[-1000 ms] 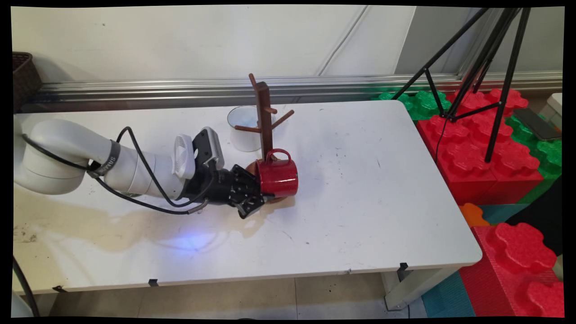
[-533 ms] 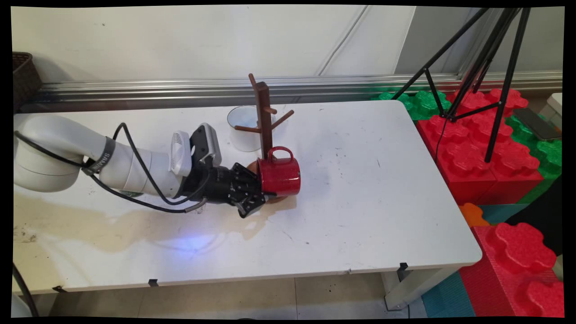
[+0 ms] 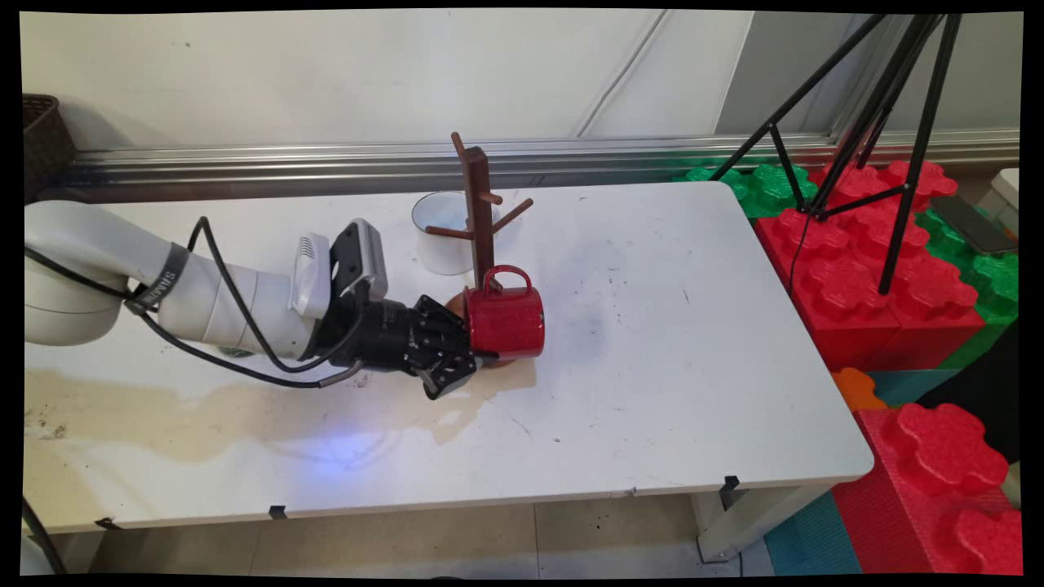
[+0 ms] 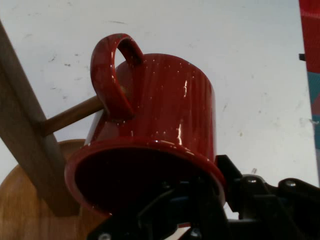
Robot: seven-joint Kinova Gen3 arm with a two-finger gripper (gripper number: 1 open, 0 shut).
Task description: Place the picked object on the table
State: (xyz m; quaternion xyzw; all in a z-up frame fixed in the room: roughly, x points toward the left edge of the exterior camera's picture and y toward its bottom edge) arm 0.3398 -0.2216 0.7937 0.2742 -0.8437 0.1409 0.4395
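Beside the mug tree, mid-table: gripper clamped on the red mug rim, mug on its side, handle up.
One peg touches the handle; white cup behind; table right and near of the mug lies bare to its edges.

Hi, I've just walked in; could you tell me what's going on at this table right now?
The white Kinova arm reaches in from the left, and its hand is shut on the rim of a red mug. It holds the mug on its side, with the handle up, right beside the post of a wooden mug tree. In the hand view the handle sits around one of the tree's lower pegs. A white mug stands behind the tree on the white table.
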